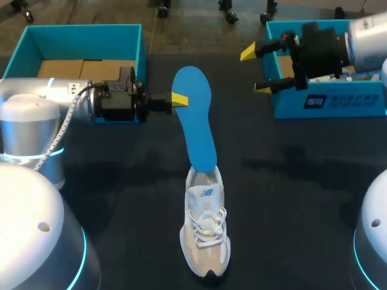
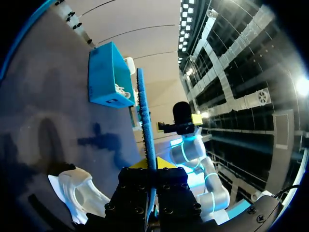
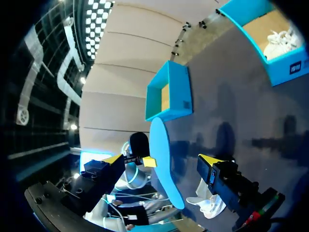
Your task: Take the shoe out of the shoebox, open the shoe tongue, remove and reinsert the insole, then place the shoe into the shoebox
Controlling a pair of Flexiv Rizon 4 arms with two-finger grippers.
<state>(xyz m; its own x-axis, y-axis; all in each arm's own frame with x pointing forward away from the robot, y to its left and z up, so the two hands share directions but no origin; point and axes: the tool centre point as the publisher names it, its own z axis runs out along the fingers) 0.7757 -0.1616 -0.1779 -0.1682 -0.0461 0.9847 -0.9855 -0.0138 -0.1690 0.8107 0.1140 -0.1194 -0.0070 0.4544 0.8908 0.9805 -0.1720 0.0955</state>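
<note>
Our left arm lies level, left gripper [image 1: 176, 99] pinching the blue insole [image 1: 198, 118] by its edge above the shoe [image 1: 205, 238] | our right gripper [image 1: 256, 71] beside the shoebox [image 1: 338, 104], 2 fingers spread wide

The shoe [image 1: 205, 232] stands mid-table, near side. The insole [image 1: 196, 118] rises from its heel opening, pinched in the left gripper [image 1: 179, 99]. The left shoebox [image 1: 84, 33] sits far left, the right shoebox [image 1: 351, 103] far right — the right gripper [image 1: 256, 71] just beside it.

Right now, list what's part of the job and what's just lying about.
Job: shoe, insole, left gripper shut on it, left box, right box (either may be the shoebox).
Lying about: white bundle in the right box; right gripper, open, empty.
</note>
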